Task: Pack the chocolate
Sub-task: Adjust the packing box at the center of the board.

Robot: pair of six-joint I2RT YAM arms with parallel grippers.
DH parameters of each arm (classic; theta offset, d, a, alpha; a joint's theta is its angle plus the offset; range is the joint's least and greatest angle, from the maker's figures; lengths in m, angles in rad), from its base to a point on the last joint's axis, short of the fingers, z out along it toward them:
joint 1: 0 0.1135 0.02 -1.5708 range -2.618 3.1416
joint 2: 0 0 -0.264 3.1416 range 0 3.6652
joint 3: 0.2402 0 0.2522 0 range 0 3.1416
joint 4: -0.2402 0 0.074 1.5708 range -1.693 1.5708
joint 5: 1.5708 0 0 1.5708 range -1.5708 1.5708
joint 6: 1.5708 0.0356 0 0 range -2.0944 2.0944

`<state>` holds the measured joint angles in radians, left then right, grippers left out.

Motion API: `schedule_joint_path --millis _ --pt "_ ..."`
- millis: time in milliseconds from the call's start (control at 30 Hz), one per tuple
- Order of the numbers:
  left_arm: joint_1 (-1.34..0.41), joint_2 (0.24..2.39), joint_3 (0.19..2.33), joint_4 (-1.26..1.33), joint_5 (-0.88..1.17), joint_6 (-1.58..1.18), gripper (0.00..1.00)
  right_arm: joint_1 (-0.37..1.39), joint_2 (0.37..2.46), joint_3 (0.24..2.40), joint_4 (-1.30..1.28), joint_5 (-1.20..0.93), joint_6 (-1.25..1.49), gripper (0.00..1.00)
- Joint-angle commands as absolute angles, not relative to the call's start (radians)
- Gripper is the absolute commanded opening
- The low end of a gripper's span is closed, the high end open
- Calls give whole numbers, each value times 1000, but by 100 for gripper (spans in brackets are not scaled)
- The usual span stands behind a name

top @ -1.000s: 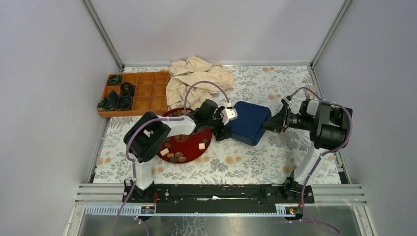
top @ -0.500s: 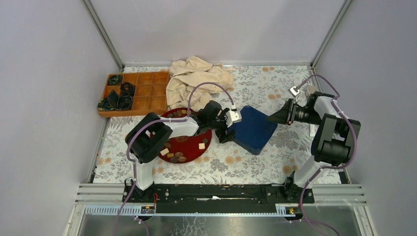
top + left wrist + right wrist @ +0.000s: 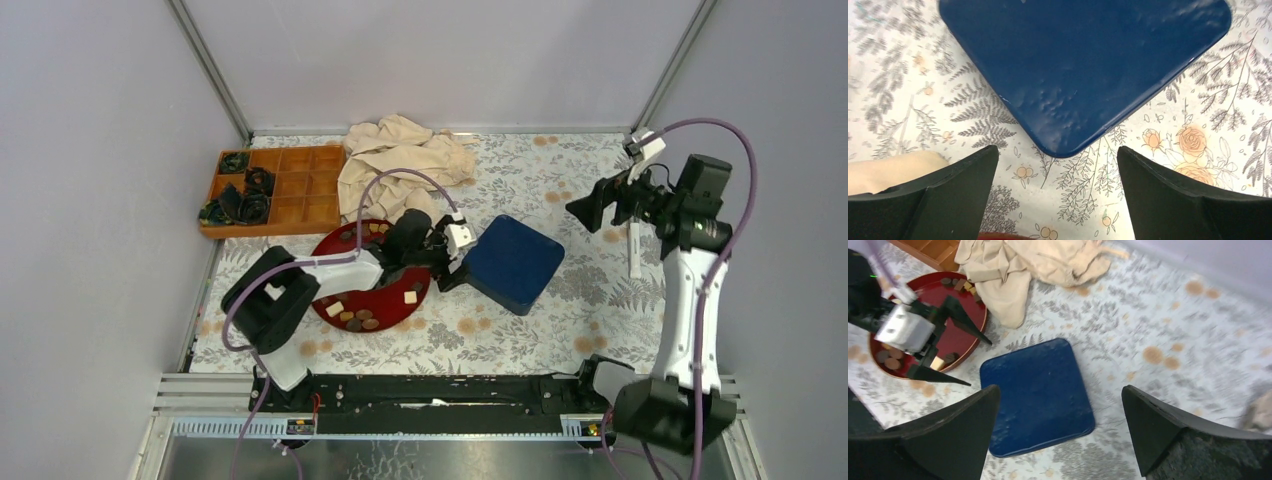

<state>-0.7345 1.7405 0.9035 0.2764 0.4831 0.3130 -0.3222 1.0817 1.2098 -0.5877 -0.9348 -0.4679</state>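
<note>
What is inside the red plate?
Small brown and cream chocolate pieces lie in the plate, mostly near its front edge, with a few at the far rim. The left arm crosses over the middle, hiding whatever lies beneath it.

Left arm (image 3: 340, 268): my white shell links, black joint housings, looping left mauve cable (image 3: 398, 172), white wrist block (image 3: 459, 237).
Right arm (image 3: 685, 310): same finish, right mauve cable (image 3: 710, 120).
Left end effector (image 3: 1057, 150), right end effector (image 3: 1060, 390): matte black wedge-shaped fingers (image 3: 948, 200).
Black base rail (image 3: 430, 392).
</note>
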Motion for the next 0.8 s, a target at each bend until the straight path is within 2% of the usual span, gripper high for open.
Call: schedule_joint_path --millis 0,100,167,300,367,433,600,767 --pt "-737 1628 804 530 410 237 98 -369 1251 1078 -572 -993 -283 98" --pt "-717 1562 750 607 378 146 98 -393 1241 919 -406 -984 -145 92" --pt "-680 1541 736 636 407 53 98 -400 1241 909 -430 -973 -134 84" --pt "-598 1555 699 767 514 -114 99 -400 1276 887 -481 -925 -142 57" --pt "-589 1569 680 821 507 -135 99 -402 1308 880 -498 -894 -145 45" --pt "-582 1600 705 808 501 -166 99 -402 1348 884 -508 -880 -136 30" --pt "-571 1701 838 687 481 -254 98 -415 1432 875 -475 -853 -57 21" --pt "-569 1772 908 585 441 -287 96 -423 1496 857 -426 -825 -8 8"
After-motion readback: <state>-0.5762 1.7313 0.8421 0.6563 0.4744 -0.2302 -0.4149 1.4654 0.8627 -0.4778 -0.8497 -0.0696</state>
